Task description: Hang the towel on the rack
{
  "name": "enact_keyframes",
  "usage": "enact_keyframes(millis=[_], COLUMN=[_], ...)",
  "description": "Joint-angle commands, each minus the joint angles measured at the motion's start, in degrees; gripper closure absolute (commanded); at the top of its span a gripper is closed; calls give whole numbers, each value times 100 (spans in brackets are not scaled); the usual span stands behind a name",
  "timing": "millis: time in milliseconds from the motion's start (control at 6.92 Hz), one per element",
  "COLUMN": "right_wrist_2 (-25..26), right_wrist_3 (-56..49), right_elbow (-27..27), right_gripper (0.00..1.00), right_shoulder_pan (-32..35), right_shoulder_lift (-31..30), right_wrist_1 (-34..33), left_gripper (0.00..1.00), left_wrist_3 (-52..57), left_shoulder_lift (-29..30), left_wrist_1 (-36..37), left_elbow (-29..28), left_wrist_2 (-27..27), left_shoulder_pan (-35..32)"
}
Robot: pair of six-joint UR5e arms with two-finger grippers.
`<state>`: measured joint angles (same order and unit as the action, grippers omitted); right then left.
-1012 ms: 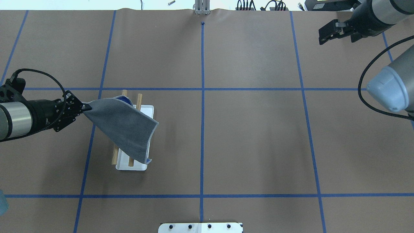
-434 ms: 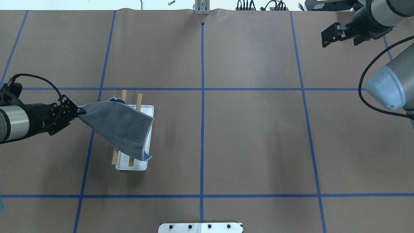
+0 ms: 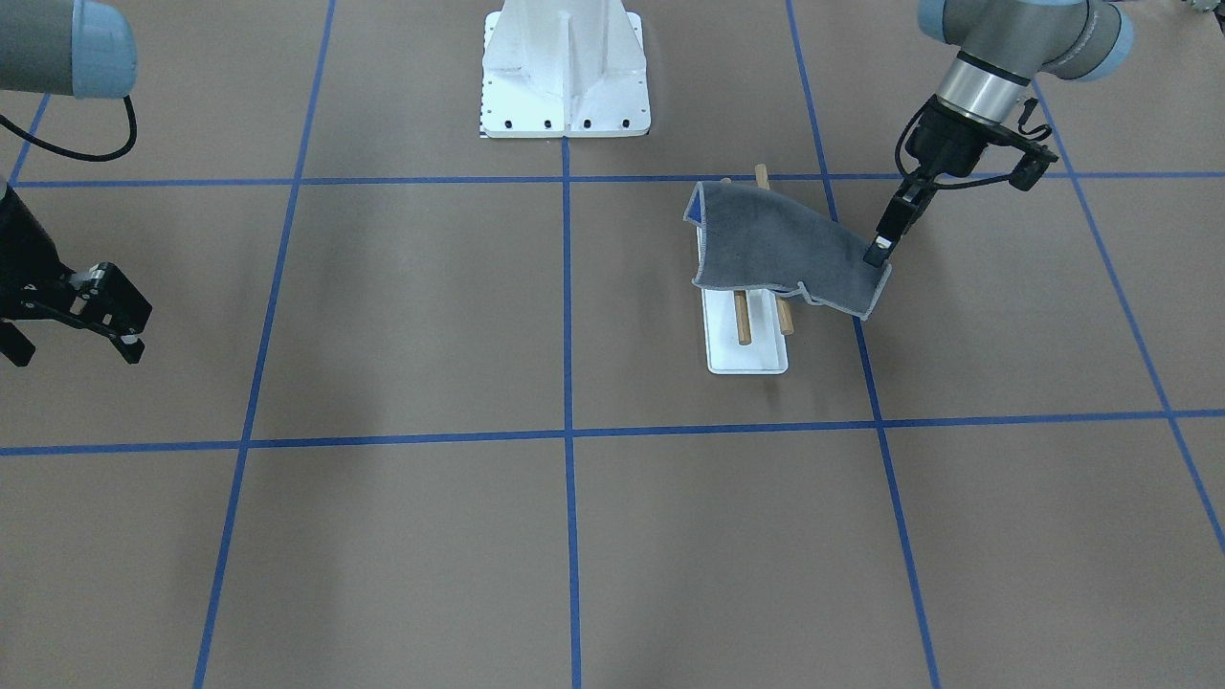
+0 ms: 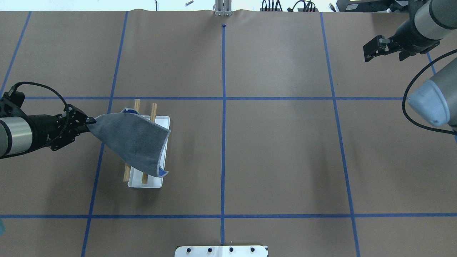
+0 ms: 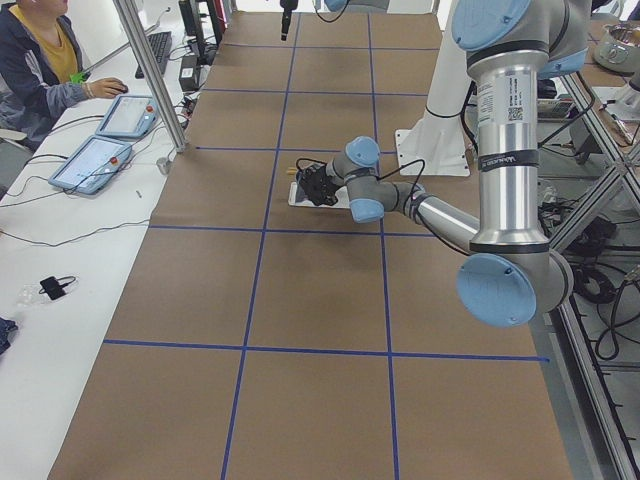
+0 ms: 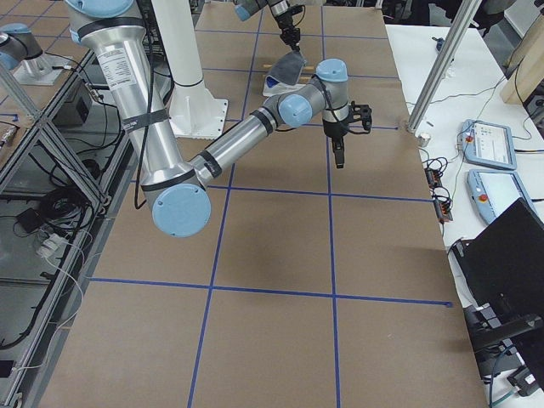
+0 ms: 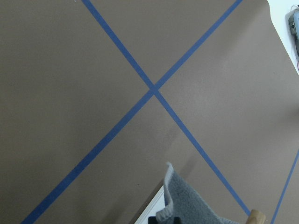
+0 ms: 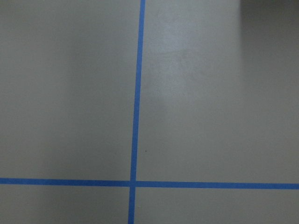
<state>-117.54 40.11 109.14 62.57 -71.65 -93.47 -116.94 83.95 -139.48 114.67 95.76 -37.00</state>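
Observation:
The dark grey towel (image 4: 134, 141) lies slanted over the two wooden rods (image 4: 154, 107) of the rack, whose white base (image 4: 144, 182) shows below it. A blue underside corner peeks out at its lower edge. My left gripper (image 4: 90, 122) is opening at the towel's left corner, level with the rods and just left of the rack. In the front view it (image 3: 876, 254) is at the towel (image 3: 775, 249) to the right of the rack base (image 3: 746, 354). The left wrist view shows the towel edge (image 7: 187, 205) and a rod end (image 7: 257, 217). My right gripper (image 4: 387, 53) is open and empty at the far right.
The large white bolted pedestal (image 3: 565, 67) stands at the robot's side of the table, and its edge shows in the overhead view (image 4: 221, 251). Blue tape lines grid the brown table. An operator (image 5: 35, 60) sits with tablets beyond the table's far edge.
My left gripper has drawn a little to the left with the towel corner, pulling the towel's right edge in over the rack. My right arm has moved further right.

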Motion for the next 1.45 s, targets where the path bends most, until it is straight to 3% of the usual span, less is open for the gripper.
enact_keyframes(millis=[0, 289, 578, 867, 1012, 1301], right_wrist_2=[-58, -102, -128, -749, -1153, -1394], right_wrist_3=[-162, -310, -679, -1598, -2056, -2656], right_elbow=[-6, -6, -15, -172, -374, -559], right_gripper=[0, 0, 0, 0, 0, 0], right_shoulder_pan=[18, 97, 281, 858, 1166, 1590], right_shoulder_lift=[-156, -366, -534, -797, -937, -1289], right_wrist_1=[-5, -5, -5, -5, -5, -5], left_gripper=[2, 2, 2, 2, 2, 2], left_wrist_3=[74, 1305, 3159, 5600, 7030, 9485], left_shoulder_lift=[-28, -19, 60, 8, -2, 16], left_wrist_1=[0, 61, 114, 123, 123, 672], left_elbow=[-101, -172, -662, -1504, -2004, -2675], left_wrist_2=[-22, 388, 1615, 2515, 2727, 2729], left_shoulder_pan=[-9, -594, -1918, -3106, -3511, -4041])
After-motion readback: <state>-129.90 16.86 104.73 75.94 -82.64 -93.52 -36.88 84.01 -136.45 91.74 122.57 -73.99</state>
